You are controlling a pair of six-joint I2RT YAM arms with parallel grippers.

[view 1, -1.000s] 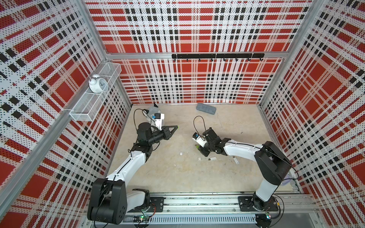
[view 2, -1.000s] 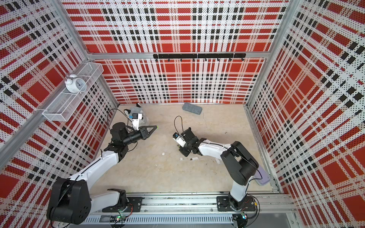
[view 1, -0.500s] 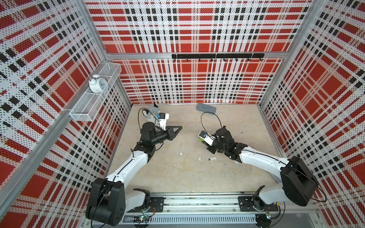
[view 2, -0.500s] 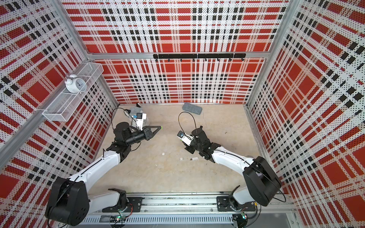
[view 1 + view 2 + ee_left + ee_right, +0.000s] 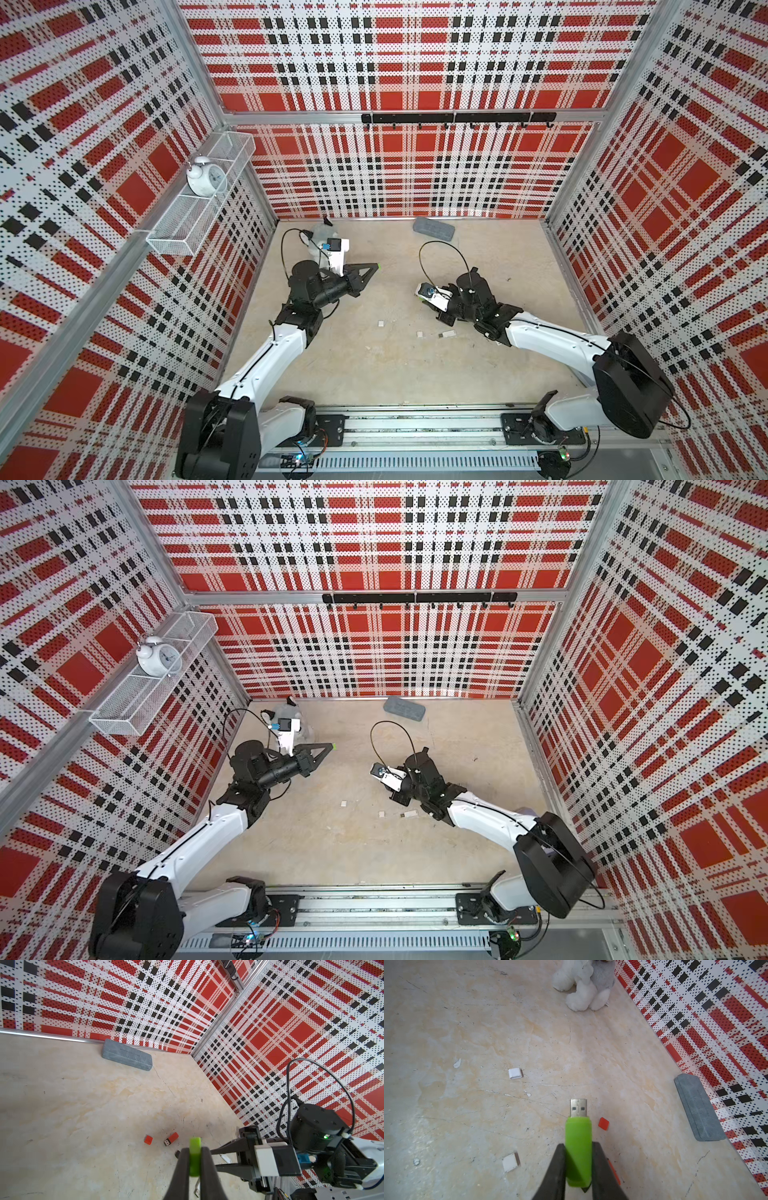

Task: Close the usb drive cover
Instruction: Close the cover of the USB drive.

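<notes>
My left gripper (image 5: 195, 1148) is shut on a small green cover (image 5: 195, 1142), which sticks out past the fingertips. In both top views it shows as a green speck at the tip of the left fingers (image 5: 376, 266) (image 5: 331, 744), raised over the floor. My right gripper (image 5: 578, 1144) is shut on the green usb drive (image 5: 578, 1138) by its rear half. The bare metal plug (image 5: 578, 1108) points forward, toward the back left corner. The two grippers hang apart, tips facing each other. In the top views the right fingers hide under the right wrist (image 5: 473, 291).
On the floor lie a red drive (image 5: 171, 1138), a red cap (image 5: 603, 1123), two white caps (image 5: 515, 1073) (image 5: 510, 1162) and a white drive (image 5: 448, 334). A grey case (image 5: 433, 229) lies by the back wall, a plush toy (image 5: 583, 985) in the back left corner.
The right arm's elbow has swung out to the right, and its wrist has shifted right and turned. The left gripper has barely moved. Both grips are unchanged.
</notes>
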